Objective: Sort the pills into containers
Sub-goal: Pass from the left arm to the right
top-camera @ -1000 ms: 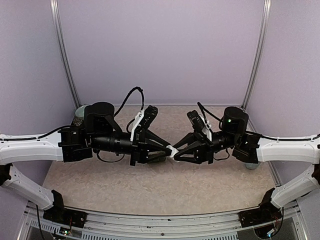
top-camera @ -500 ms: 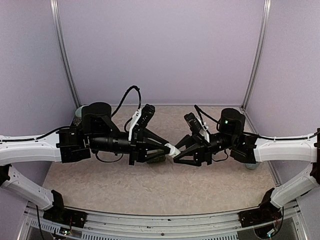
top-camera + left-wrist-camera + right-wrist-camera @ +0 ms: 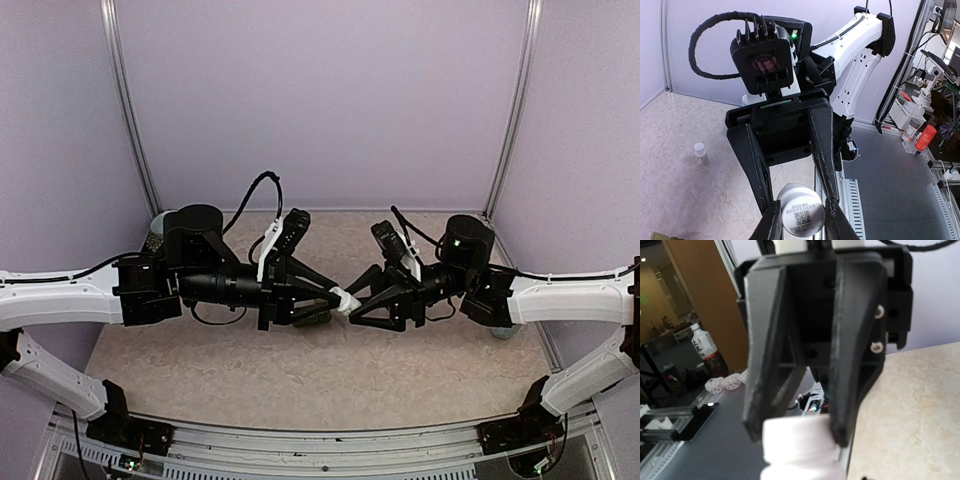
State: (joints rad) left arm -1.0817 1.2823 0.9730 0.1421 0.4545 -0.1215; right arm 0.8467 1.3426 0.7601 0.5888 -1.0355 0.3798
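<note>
My left gripper (image 3: 338,296) is shut on a white pill bottle (image 3: 801,214), held level in the air over the middle of the table, with its printed base facing the left wrist camera. My right gripper (image 3: 797,436) faces it from the right. Its fingers stand open, one on each side of the bottle's white cap (image 3: 799,441). A dark green strip, probably the containers (image 3: 317,318), lies on the table under the left gripper and is mostly hidden. No loose pills show.
A second small white bottle (image 3: 700,153) stands upright on the speckled table (image 3: 300,380). A pale green bowl (image 3: 158,217) sits at the back left behind the left arm. A pale blue mug (image 3: 503,331) peeks out under the right arm. Purple walls close in three sides.
The right gripper's jaws have widened around the cap. Both grippers have barely moved, still meeting at the bottle. The left gripper's hold is unchanged.
</note>
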